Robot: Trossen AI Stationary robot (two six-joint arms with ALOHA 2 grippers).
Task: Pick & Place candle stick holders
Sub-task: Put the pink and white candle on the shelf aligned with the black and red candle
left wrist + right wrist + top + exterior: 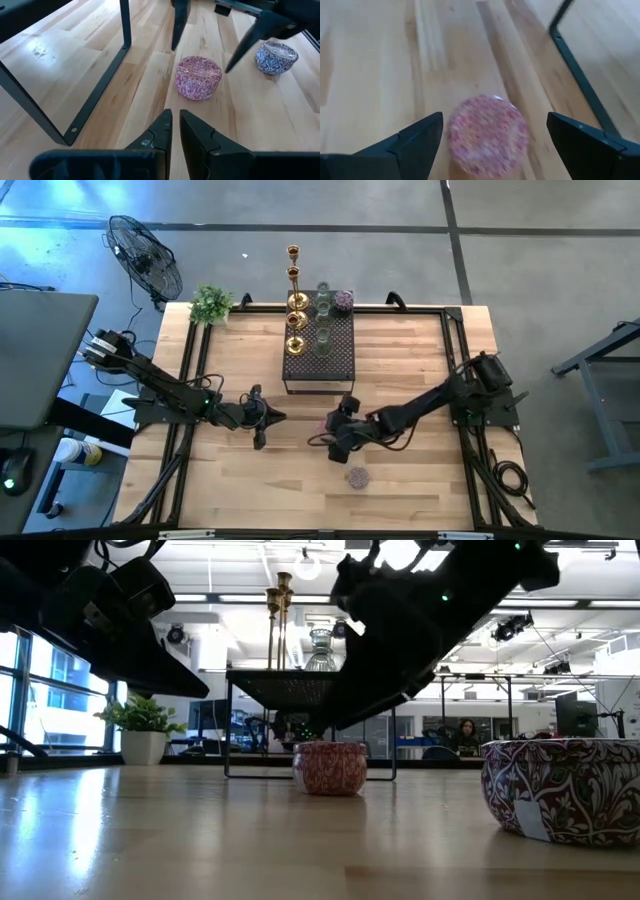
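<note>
The right gripper hangs wide open above the pink holder, which sits on the table free of the fingers.

From table height, that holder sits before the black stand; a purple one is nearer.

The left gripper, nearly closed and empty, points at the pink holder.

In the right wrist view the holder lies between the spread fingers, probably about to be grasped.

We are in a robotics lab or workshop: a wooden tabletop on a polished concrete floor, a standing fan, ceiling strip lights, and monitors at desks behind.
</note>
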